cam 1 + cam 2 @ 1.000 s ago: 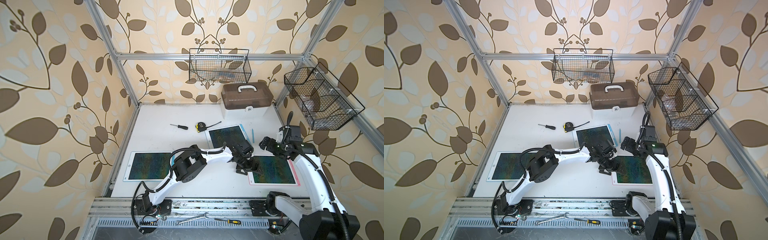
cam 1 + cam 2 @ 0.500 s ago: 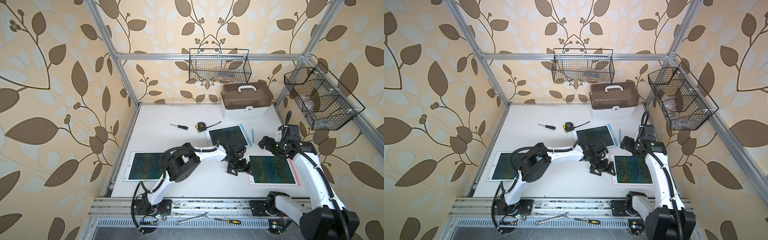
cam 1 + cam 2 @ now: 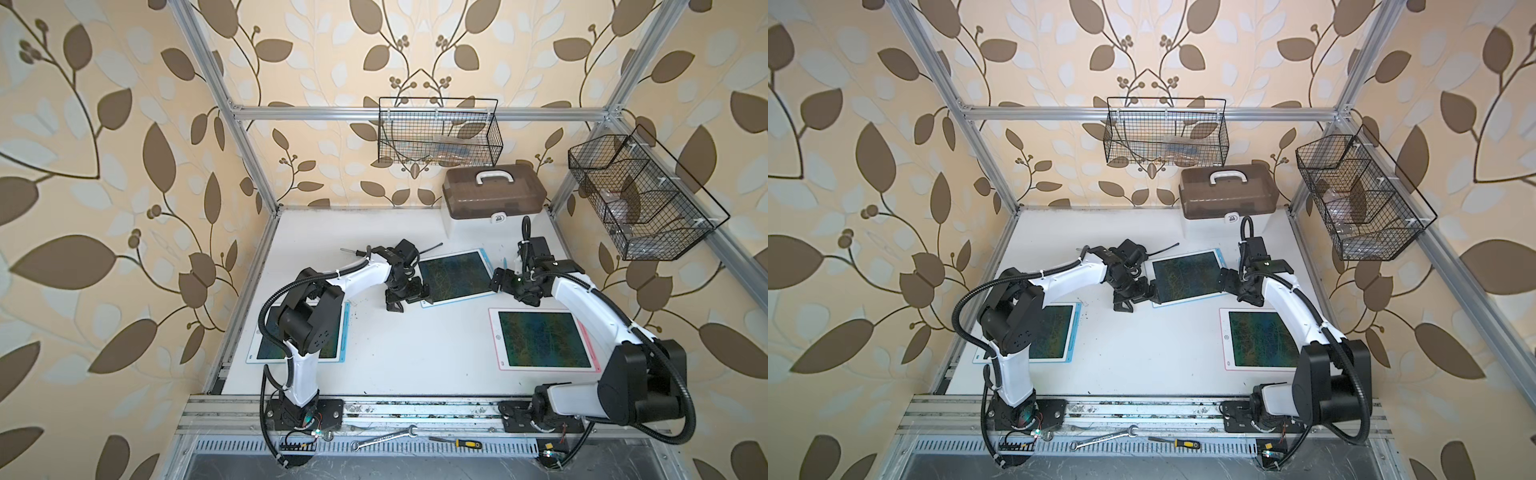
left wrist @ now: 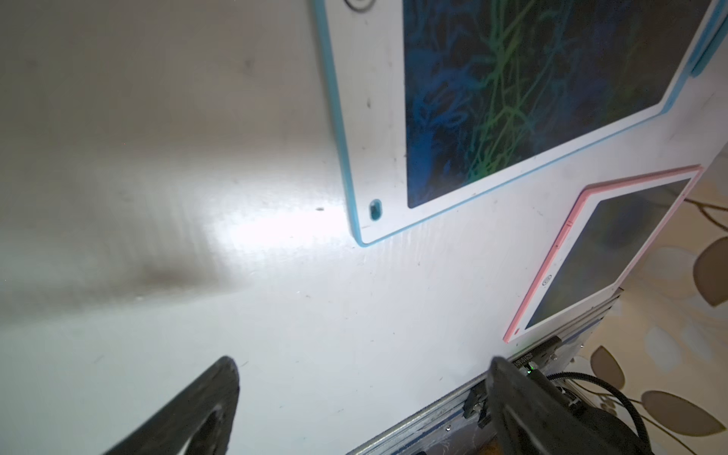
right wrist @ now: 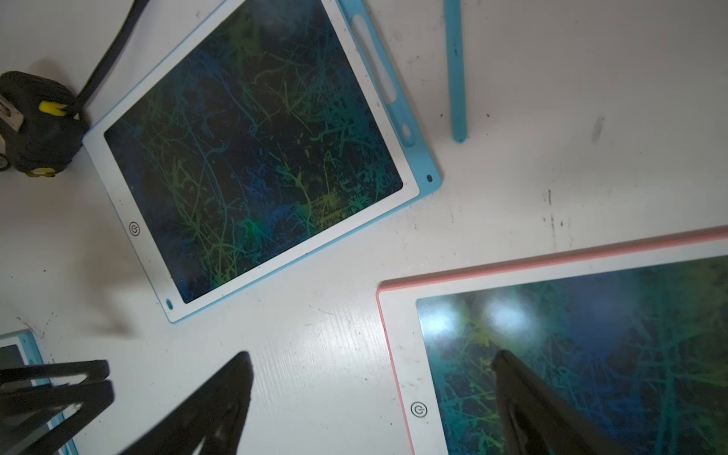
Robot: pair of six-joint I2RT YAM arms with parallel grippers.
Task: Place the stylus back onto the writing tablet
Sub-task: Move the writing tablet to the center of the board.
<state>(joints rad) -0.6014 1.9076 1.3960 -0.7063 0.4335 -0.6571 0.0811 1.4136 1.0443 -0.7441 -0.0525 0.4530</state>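
Both pairs of my jaws stand wide and hold nothing. The left gripper hangs over the bare table, with the near corner of the blue-rimmed tablet just ahead of its fingertips. The right gripper hangs with one finger above the screen of the pink-rimmed tablet and the other above bare table beside that tablet's corner.

My left arm reaches forward and inward. Its elbow is raised over a third tablet and its forearm stretches toward the blue-rimmed one. My right arm runs forward along the outer side of the pink-rimmed tablet, with the wrist turned inward.

The blue stylus lies flat on the table well ahead of the right jaws. It is just beside the slotted edge of the blue-rimmed tablet but apart from it. Its long axis runs roughly along that edge, pointing away from the right jaws. I cannot tell which end is the tip.
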